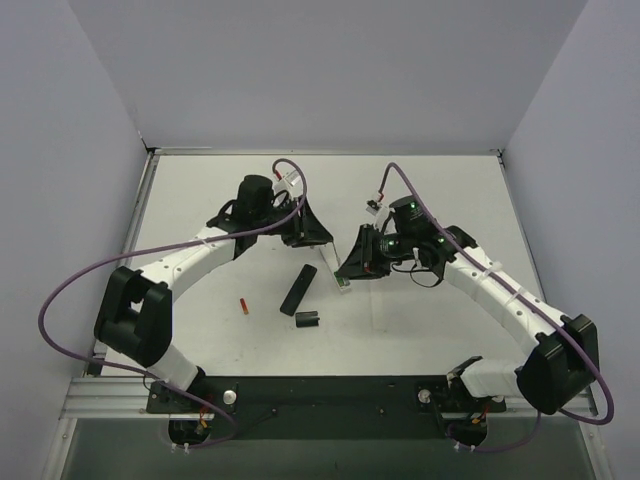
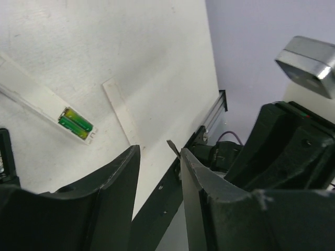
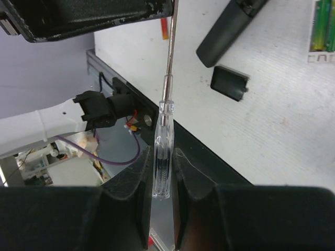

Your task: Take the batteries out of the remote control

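A white remote (image 2: 36,99) lies open on the table with two green batteries (image 2: 76,123) in its bay; they also show at the right wrist view's edge (image 3: 322,26). One red battery (image 1: 243,305) lies loose on the table; it shows in the right wrist view too (image 3: 164,29). The other red battery is out of view. My right gripper (image 3: 162,157) is shut on a clear-handled screwdriver (image 3: 163,141), whose tip (image 2: 172,147) touches a finger of my left gripper (image 2: 159,151). The left gripper is open and empty above the table.
A black remote (image 1: 298,290) lies mid-table with a short black block (image 1: 308,320) just in front of it. A long thin white strip (image 2: 120,112) lies next to the white remote. The table's dark front rail (image 1: 330,395) runs between the arm bases.
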`<state>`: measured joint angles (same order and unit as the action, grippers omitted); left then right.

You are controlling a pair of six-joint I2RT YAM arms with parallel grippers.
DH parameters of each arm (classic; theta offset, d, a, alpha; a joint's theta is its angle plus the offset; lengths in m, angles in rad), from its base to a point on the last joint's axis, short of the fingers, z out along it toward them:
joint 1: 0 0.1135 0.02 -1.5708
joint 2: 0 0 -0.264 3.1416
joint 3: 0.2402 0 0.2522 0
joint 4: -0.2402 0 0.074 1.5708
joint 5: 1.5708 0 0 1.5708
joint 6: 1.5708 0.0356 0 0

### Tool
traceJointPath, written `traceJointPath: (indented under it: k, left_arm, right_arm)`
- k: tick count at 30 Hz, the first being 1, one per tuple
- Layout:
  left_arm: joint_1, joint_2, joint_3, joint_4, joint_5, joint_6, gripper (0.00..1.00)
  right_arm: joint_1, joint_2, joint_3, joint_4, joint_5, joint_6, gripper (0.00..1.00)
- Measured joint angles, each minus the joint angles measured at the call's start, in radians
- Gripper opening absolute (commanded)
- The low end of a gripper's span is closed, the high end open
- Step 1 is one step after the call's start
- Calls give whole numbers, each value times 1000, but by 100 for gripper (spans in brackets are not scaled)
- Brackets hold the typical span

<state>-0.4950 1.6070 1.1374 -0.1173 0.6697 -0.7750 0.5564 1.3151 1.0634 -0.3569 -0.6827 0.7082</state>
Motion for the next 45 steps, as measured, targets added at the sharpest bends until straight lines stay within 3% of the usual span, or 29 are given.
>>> traceJointPath:
  k: [7,9,11,12,13,14,16,17,19,25,32,38,41,45]
  left_arm:
    - [3,-77,-104,223,77,-140,49]
    - [3,-101,-149,301,94,-190,44]
    - [4,-118,-183,368,102,-232,34]
    - [4,-127,-201,402,106,-256,17]
    - [4,-135,-216,430,111,-278,10]
    - [4,-140,-221,443,112,-302,4]
    - [4,-156,-222,478,113,-376,0]
    - [1,-168,-222,481,109,-390,0]
    - [-1,-179,-224,480,102,-402,0]
    - [-1,-200,-247,407,87,-425,0]
    - [17,-216,-268,406,52,-562,0]
    - [74,-231,-290,443,21,-695,0]
    - [77,-233,-298,475,11,-745,0]
    - [77,-243,-329,509,6,-792,0]
  right_arm:
    - [-10,-57,-85,250,-127,100,0]
    - [-10,-69,-99,290,-144,120,0]
    - [-10,-83,-115,319,-159,140,0]
    - [-11,-89,-122,329,-164,150,0]
    - [-11,-93,-126,335,-166,158,0]
    - [-13,-96,-130,339,-171,158,4]
    - [-12,-95,-144,342,-167,140,21]
    - [-12,-94,-145,343,-168,127,43]
    - [-11,-103,-135,317,-148,99,54]
    - [10,-208,-132,312,97,-133,56]
    - [114,-481,-373,665,271,-408,57]
    - [197,-483,-386,752,320,-564,57]
    - [224,-465,-386,771,336,-614,50]
    - [269,-418,-384,768,399,-686,49]
